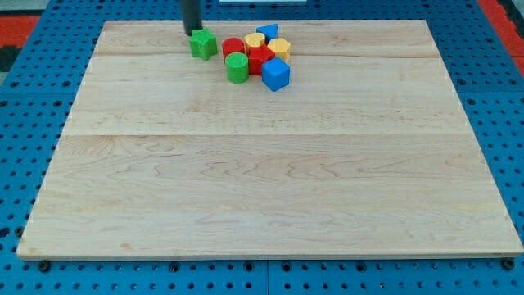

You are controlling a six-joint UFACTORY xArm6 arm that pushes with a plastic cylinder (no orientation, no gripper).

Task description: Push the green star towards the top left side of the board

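Wooden tabletop (270,164): pale board of joined planks, resting on a blue perforated surface (24,98).

Rod: straight, dark, entering from the view's top. The tip (193,31) sits on the board near its top edge, left of centre. The end effector is this bare rod only; it has nothing that opens or closes and holds nothing.

Green star (203,43): just below and slightly to the view's right of the tip, touching it or very nearly so; contact cannot be told for certain. It stands apart from the other blocks, on their left.

Cluster, to the view's right of the green star, blocks packed close together:
- red cylinder (233,47), nearest the star
- green cylinder (237,67), at the lower left of the group
- red block (260,59), centre, shape unclear
- yellow block (254,41), at the top
- yellow block (280,47), at the right
- blue block (267,32), at the top, partly hidden
- blue cube (276,74), at the lower right
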